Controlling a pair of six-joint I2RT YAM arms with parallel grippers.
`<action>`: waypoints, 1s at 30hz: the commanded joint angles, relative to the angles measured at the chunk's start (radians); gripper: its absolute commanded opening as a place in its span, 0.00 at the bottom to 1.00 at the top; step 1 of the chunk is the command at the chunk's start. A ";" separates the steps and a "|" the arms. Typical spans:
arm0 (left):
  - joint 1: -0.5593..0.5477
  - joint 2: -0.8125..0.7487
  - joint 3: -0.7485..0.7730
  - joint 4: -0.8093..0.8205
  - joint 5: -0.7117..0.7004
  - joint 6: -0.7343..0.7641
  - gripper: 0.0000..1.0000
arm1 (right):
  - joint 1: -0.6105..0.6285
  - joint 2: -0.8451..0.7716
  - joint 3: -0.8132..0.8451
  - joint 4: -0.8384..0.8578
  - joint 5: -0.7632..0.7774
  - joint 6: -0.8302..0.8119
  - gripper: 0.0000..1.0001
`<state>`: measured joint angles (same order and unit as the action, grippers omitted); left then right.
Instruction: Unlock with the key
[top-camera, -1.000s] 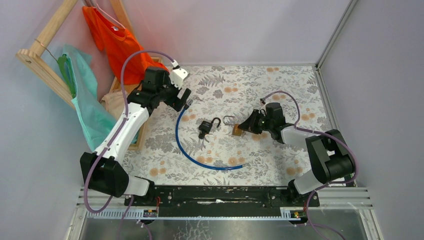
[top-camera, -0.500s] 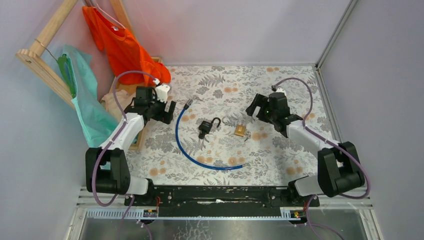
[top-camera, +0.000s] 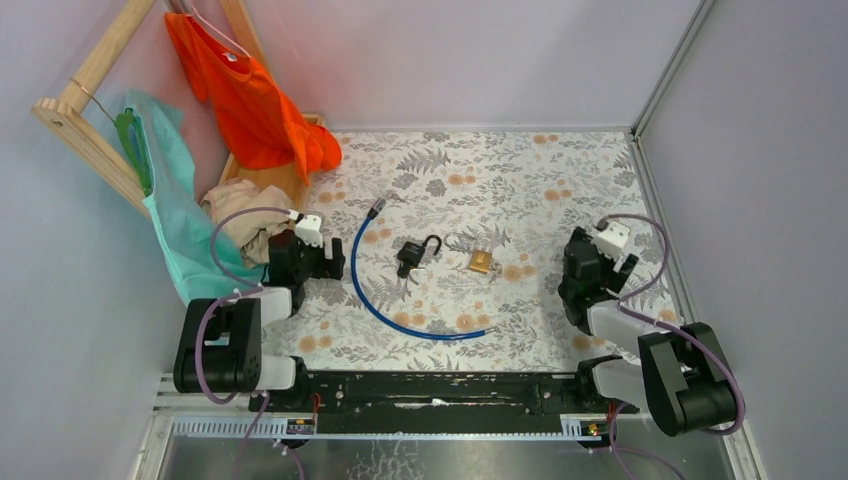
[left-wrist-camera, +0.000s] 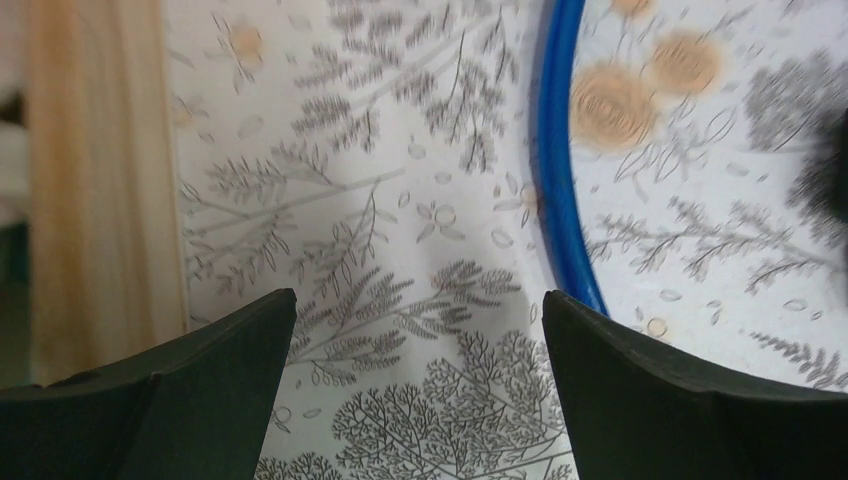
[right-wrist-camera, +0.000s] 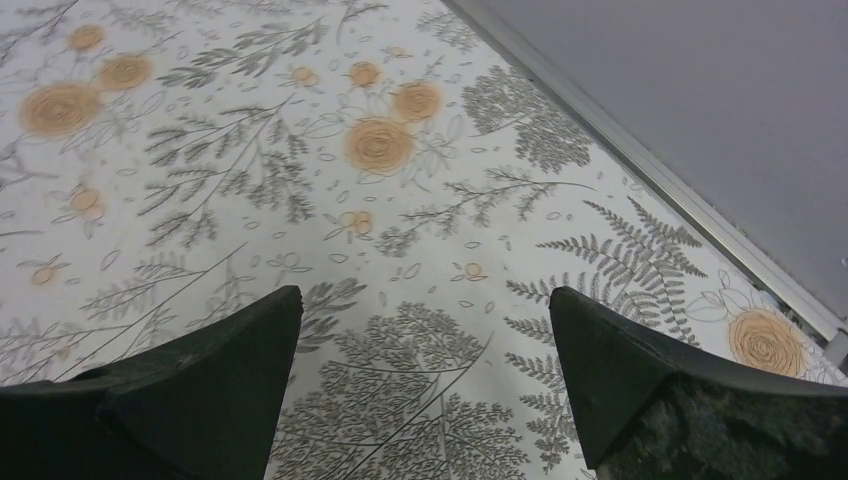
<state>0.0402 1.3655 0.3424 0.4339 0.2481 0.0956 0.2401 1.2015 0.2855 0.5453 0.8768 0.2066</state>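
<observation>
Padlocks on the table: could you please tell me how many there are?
2: a black padlock in the bend of the blue cable, a brass padlock beside it. None seems hidden.

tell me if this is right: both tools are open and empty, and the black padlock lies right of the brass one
One slip: the black padlock lies left of the brass padlock, as the top external view shows. The left tool and right tool are indeed open and empty.
</observation>
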 joint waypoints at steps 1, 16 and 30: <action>0.000 -0.059 -0.093 0.479 0.021 -0.064 1.00 | -0.065 -0.001 -0.105 0.367 0.037 -0.025 0.99; -0.012 0.154 -0.109 0.772 -0.018 -0.110 1.00 | -0.162 0.271 -0.025 0.561 -0.508 -0.157 0.99; -0.010 0.156 -0.104 0.771 -0.027 -0.118 1.00 | -0.185 0.313 -0.083 0.713 -0.653 -0.195 0.99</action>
<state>0.0334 1.5127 0.2184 1.1511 0.2470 -0.0177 0.0616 1.5124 0.1734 1.2018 0.2478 0.0261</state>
